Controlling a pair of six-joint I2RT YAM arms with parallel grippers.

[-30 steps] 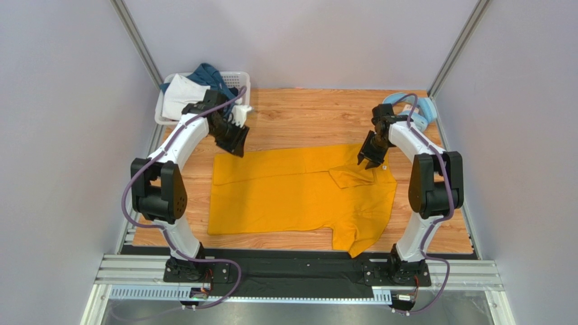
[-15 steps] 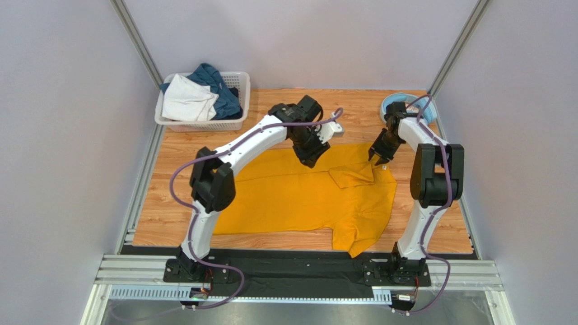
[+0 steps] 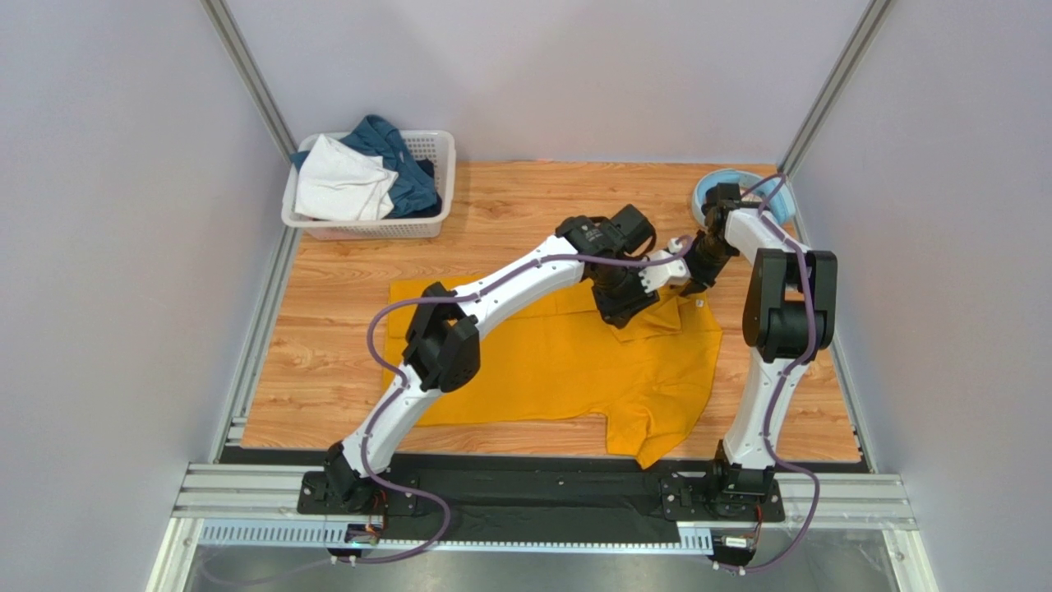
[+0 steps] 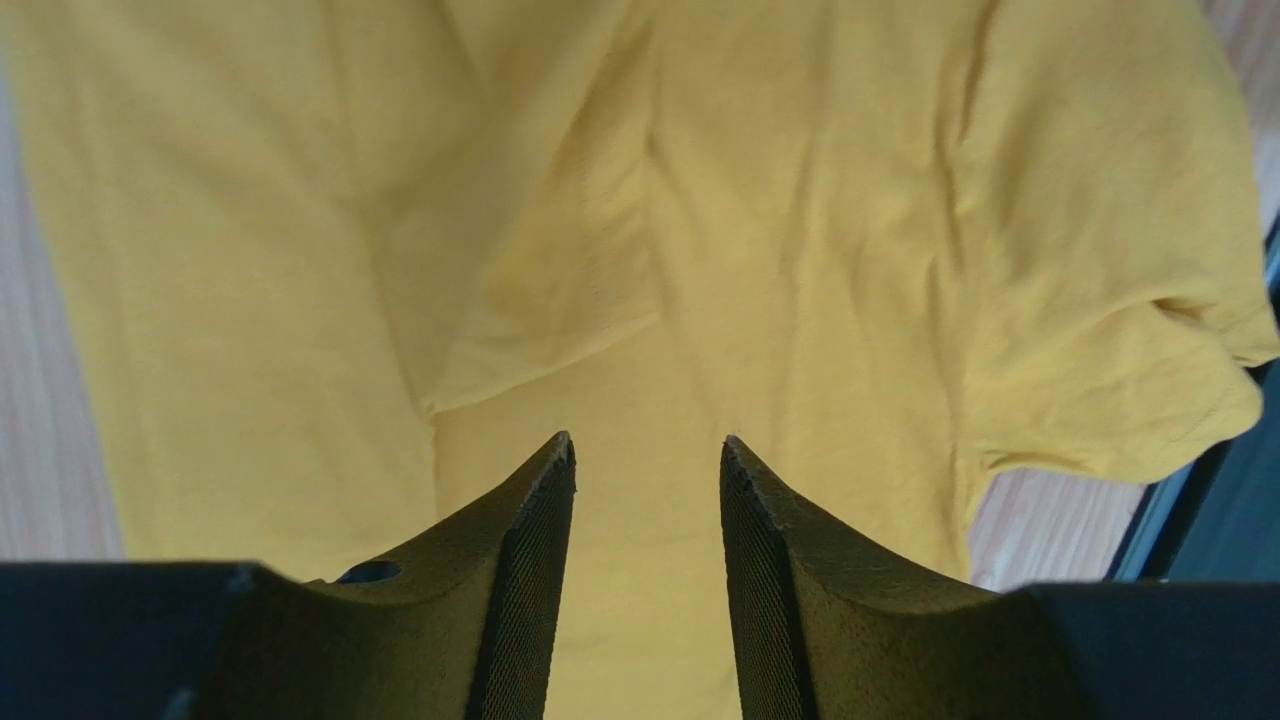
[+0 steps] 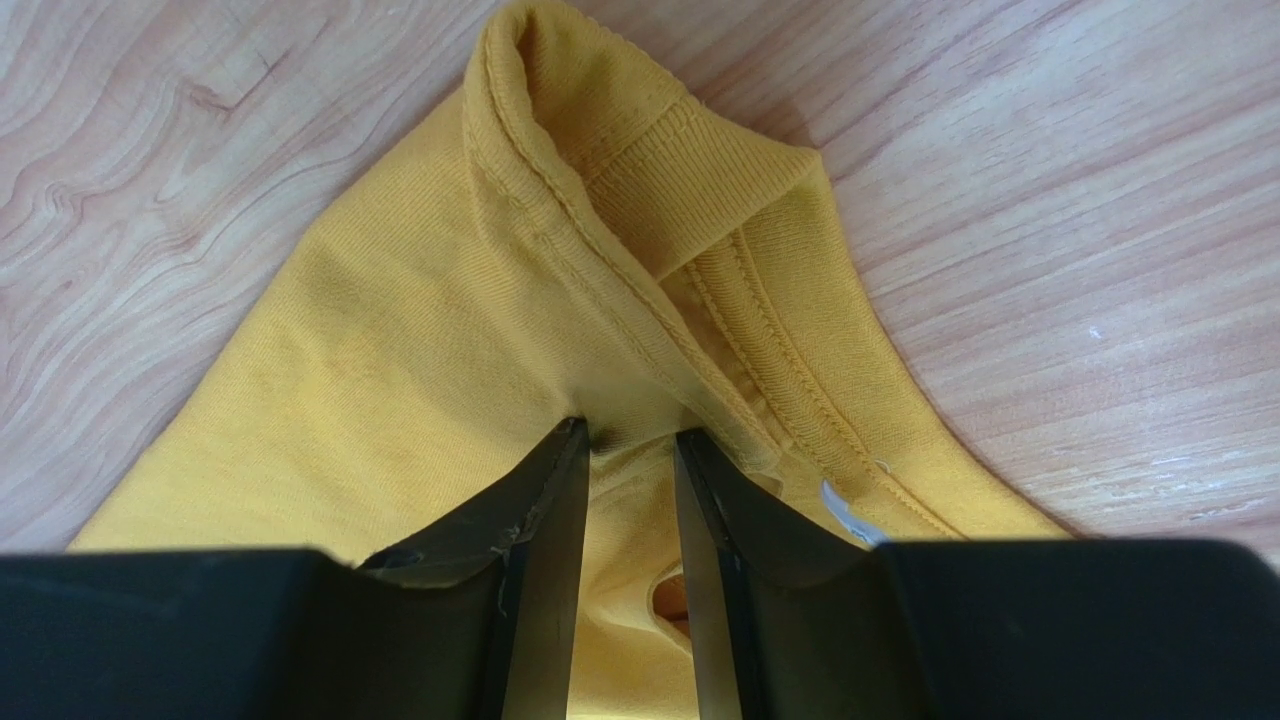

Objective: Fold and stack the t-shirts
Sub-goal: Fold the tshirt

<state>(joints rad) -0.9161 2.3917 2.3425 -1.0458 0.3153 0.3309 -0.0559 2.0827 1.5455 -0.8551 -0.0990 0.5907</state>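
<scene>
Swung across from the far left, my left pincer (image 4: 648, 441) hangs half-open and empty over the mustard-yellow t-shirt (image 3: 543, 358), lying lengthwise left-right on the tabletop (image 3: 519, 204). My right pincer (image 5: 631, 432) straddles its collar (image 5: 661, 195) at far right, narrowly parted; whether it grips, I cannot tell.

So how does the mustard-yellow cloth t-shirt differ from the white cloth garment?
The mustard-yellow cloth t-shirt lies spread on the wooden table; the white cloth garment sits crumpled in the white lattice basket. The yellow t-shirt covers far more area than the white garment. Both are cloth.
</scene>
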